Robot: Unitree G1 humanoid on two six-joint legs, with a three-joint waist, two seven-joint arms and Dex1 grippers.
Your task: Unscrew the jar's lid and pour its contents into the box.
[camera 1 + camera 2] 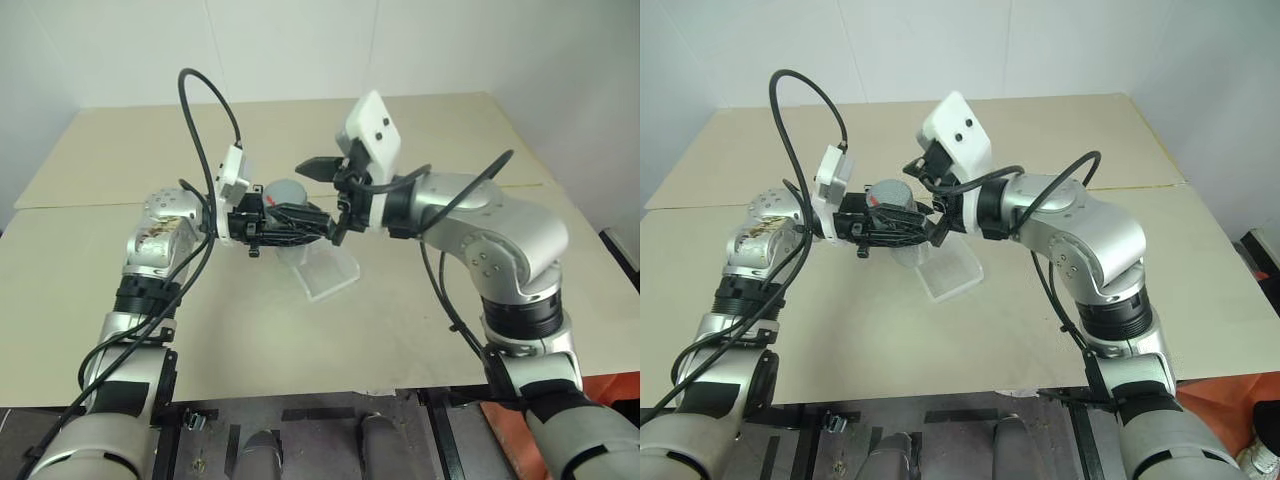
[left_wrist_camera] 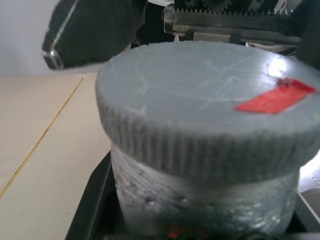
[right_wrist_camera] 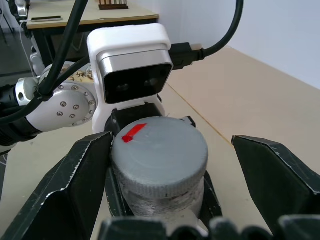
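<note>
Two tools meet above the beige surface point(image 1: 420, 330), held up off it. Nearest the robot, the left tool point(image 1: 300, 222) points level toward the robot's right, its black fingers clamped together on the jar point(image 3: 165, 197). The jar stands upright in that grip, its body cloudy in the left wrist view and set between the left tool's dark fingers, with a hint of red at its lower edge.

On top of the jar sits the lid point(image 2: 210, 110), a grey ribbed screw cap with a red mark point(image 2: 276, 96) on its flat face, seated and fully on. In the head views the lid shows as a grey disc just behind the left tool's fingers.

Directly under and just beyond the left tool, the box point(image 1: 950, 270), a shallow translucent tray, rests on the surface, well below the jar and not touching it. Whether anything lies in it cannot be told, and the jar's contents cannot be made out through its cloudy wall.

Farther out, the right tool point(image 1: 325, 200) reaches in from the robot's right with its fingers spread wide apart. In the right wrist view one finger point(image 3: 70, 185) lies close against the lid's side and the other point(image 3: 275, 175) stands clear of it, so the lid sits between them, ungripped.
</note>
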